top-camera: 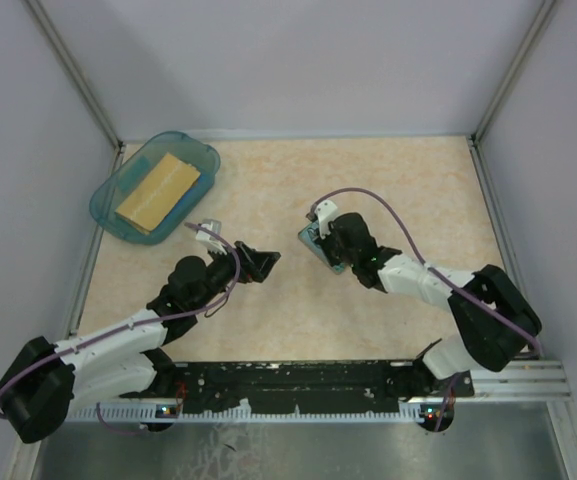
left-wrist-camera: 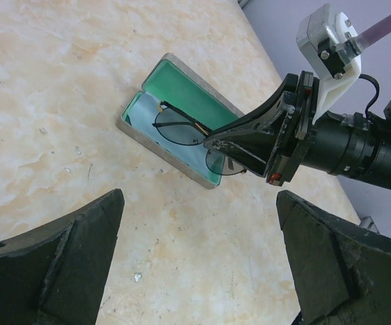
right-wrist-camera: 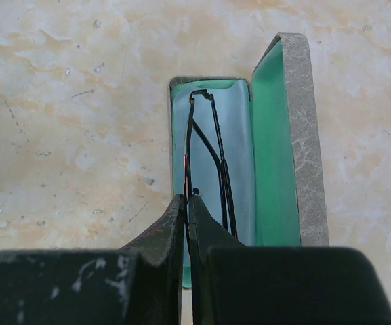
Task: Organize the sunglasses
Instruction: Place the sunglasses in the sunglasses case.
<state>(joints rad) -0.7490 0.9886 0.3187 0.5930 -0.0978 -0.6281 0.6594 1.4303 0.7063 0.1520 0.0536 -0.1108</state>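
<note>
The sunglasses [left-wrist-camera: 179, 130] are thin, dark and wire-framed, and they lie folded inside the open grey case [left-wrist-camera: 181, 84], over its green lining and a light blue cloth [right-wrist-camera: 239, 156]. My right gripper [right-wrist-camera: 190, 200] is shut on the sunglasses' thin wire frame [right-wrist-camera: 188, 145] over the middle of the case [right-wrist-camera: 297, 135]. From the left wrist view, the right gripper [left-wrist-camera: 217, 145] reaches in from the right and pinches the frame between the lenses. My left gripper [left-wrist-camera: 198, 264] hangs open above bare table, a short way left of the case [top-camera: 314, 241].
A translucent blue tray [top-camera: 108, 215] holding a tan block [top-camera: 158, 188] sits at the table's far left corner. Grey walls and metal rails border the tabletop on three sides. The arms' black base bar [top-camera: 298, 378] runs along the near edge.
</note>
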